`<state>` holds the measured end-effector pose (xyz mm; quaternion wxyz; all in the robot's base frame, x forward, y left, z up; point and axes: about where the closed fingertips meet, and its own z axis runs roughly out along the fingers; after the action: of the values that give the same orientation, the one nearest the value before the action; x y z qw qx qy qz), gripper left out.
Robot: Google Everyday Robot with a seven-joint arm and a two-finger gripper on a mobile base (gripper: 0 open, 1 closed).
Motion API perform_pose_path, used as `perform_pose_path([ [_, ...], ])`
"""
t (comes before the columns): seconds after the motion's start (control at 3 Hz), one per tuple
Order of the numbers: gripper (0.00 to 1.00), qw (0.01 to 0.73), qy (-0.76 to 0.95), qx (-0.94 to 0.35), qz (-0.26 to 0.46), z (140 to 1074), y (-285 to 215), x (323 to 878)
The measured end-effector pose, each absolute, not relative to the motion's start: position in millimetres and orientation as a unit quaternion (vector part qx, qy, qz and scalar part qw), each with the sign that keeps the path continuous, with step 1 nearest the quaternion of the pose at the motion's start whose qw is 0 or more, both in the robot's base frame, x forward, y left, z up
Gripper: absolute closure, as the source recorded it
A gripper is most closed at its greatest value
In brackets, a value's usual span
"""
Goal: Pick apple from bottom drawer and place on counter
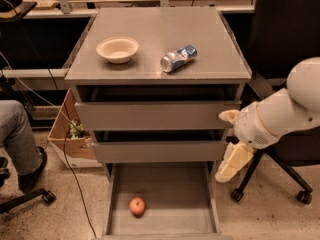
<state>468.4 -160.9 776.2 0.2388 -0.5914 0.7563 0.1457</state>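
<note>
claw (223,145) beside cabinet (159,116), speckled floor (55,220) — grey counter (150,19)

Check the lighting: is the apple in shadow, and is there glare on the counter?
Camera view: the apple is clearly lit in the open bottom drawer; the counter shows a soft sheen, no harsh glare; the gripper, brightly lit, hangs right of the drawers.
</note>
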Motion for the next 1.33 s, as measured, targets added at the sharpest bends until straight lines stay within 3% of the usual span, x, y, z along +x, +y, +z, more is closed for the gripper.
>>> perform_pose_path([
  [0.33,0.00,0.232,0.754,-0.579,0.207,701.2,-120.9,474.0],
  [1.33,0.00,0.247,0.746,-0.565,0.250,631.3,-82.3,478.9],
])
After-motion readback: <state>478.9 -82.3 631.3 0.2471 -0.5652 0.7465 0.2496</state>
